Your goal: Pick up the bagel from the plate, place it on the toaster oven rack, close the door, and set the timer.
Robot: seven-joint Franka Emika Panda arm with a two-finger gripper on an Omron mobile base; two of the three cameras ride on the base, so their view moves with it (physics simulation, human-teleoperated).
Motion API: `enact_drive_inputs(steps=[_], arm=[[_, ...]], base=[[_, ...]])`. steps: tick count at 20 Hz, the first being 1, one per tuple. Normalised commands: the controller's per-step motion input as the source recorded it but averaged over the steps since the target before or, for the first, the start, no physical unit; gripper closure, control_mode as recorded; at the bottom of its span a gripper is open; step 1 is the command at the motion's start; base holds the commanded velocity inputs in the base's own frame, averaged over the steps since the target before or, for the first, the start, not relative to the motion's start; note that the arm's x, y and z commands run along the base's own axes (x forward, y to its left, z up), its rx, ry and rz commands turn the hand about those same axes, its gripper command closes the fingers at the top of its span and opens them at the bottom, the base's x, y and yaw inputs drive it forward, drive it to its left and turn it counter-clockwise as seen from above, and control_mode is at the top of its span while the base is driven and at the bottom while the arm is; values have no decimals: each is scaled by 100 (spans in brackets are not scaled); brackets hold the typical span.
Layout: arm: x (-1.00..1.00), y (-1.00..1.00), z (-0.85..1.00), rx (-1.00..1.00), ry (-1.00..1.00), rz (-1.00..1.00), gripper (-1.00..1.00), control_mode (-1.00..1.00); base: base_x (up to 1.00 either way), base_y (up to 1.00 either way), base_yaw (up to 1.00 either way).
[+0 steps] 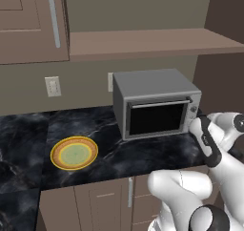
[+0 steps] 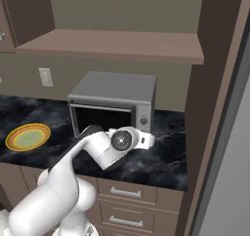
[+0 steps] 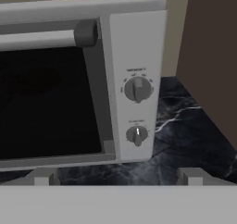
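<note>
The fingers [image 3: 41, 177] of the gripper [image 3: 115, 179] are spread wide and hold nothing, pointing at the control strip of the toaster oven [image 1: 155, 103], probably so that they can go around a knob. The door [image 3: 48, 100] is shut against the frame, and the plate [image 1: 74, 153] lies bare on the counter [image 1: 143, 153], well apart to the left. The bagel cannot be seen, so it is likely inside; the lower knob [image 3: 137, 135], just under the upper knob [image 3: 137, 89], seems next.

One toaster oven [image 1: 155, 103], one plate [image 1: 74, 153], two knobs [image 3: 137, 89], two wall outlets [image 1: 53, 86].
</note>
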Motion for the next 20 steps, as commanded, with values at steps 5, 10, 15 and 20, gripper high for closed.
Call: enact_drive_inputs(steps=[5,10,15,20], arm=[[11,0,-11,0,0,0,-100,-100],[11,-3,-8,0,0,0,-100,-100],[9,-6,-4,0,0,0,-100,-100],[5,-10,-1,0,0,0,-100,-100]], base=[[0,0,0],[0,0,0],[0,0,0],[0,0,0]])
